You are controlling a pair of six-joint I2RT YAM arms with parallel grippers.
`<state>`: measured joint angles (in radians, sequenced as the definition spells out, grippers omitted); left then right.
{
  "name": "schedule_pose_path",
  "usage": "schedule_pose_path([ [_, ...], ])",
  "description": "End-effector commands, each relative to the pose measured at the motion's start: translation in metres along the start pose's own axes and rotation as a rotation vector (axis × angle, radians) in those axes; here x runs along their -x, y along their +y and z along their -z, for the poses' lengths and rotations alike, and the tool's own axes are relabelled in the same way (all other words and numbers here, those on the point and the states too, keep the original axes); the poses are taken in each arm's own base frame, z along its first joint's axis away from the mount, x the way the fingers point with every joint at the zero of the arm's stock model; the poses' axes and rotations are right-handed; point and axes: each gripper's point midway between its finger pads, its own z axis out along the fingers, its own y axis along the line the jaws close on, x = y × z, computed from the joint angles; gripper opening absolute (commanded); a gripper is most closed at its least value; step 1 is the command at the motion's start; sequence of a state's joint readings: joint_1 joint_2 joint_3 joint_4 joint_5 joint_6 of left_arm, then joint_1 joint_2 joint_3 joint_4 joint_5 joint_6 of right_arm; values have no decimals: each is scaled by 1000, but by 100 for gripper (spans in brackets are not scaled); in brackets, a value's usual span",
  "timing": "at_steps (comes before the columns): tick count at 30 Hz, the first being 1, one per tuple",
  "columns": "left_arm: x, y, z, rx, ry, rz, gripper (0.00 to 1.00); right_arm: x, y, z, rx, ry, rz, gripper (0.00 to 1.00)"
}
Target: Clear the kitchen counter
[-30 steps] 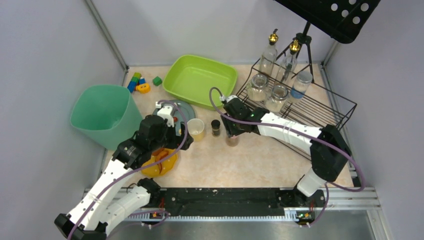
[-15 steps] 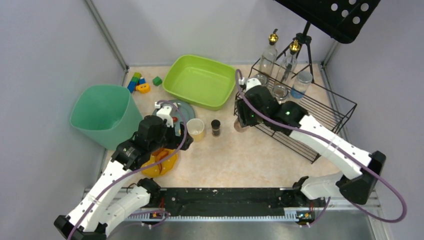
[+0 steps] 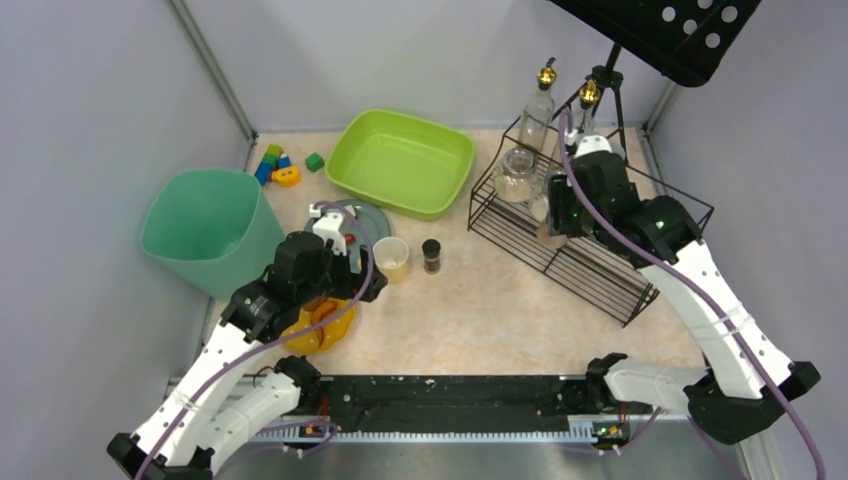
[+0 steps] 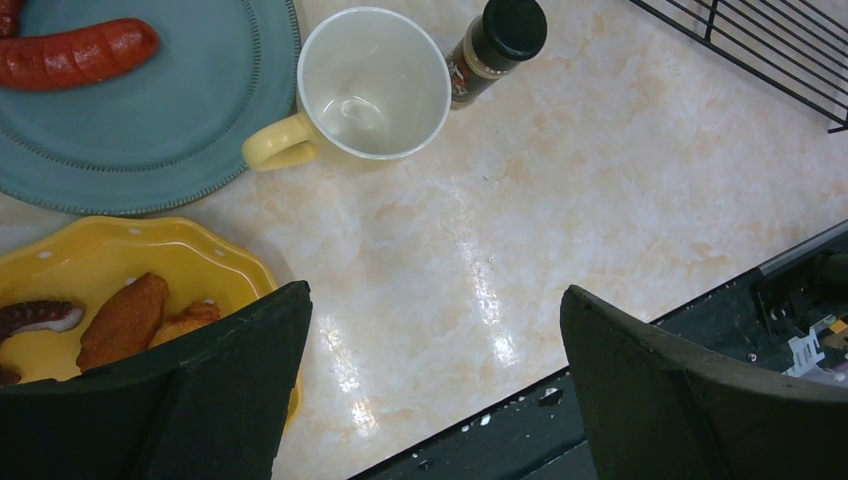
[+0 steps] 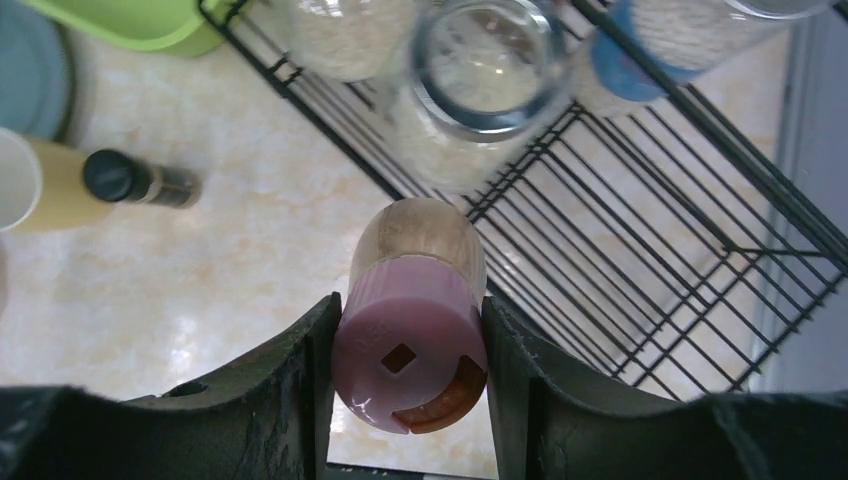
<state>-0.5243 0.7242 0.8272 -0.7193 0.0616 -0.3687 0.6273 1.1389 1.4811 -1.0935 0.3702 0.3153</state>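
While over rack (image 3: 585, 262) edge, grinder (image 5: 412, 330) aloft.

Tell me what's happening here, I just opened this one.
Two arms are clearing the kitchen counter. The right end effector grips a wooden grinder with a mauve cap at the black wire rack, close to the glass jars; it has not let go. The left end effector hangs open above the counter, holding nothing, near a yellow dish of food, a yellow mug and a black-lidded spice bottle, all left to clear.
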Motion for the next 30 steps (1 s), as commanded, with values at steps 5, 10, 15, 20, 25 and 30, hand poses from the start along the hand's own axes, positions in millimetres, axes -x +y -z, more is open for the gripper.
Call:
schedule_pose_path([
  [5,7,-6,3,-34,-39,-1,99,26,-67,20,-191,-109,-92,33],
  [10,8,-7,5,-43,-46,-2,99,33,-77,6,-205,-91,-124,33],
  [15,9,-8,7,-48,-57,-3,99,34,-88,-18,-202,-75,-174,30],
  [20,8,-8,7,-51,-53,-3,99,29,-92,-37,-207,-60,-197,30],
  [25,9,-9,7,-53,-57,-4,99,19,-92,-58,-195,-7,-200,30],
  [30,10,-8,8,-50,-63,-2,99,11,-95,-67,-195,22,-188,32],
])
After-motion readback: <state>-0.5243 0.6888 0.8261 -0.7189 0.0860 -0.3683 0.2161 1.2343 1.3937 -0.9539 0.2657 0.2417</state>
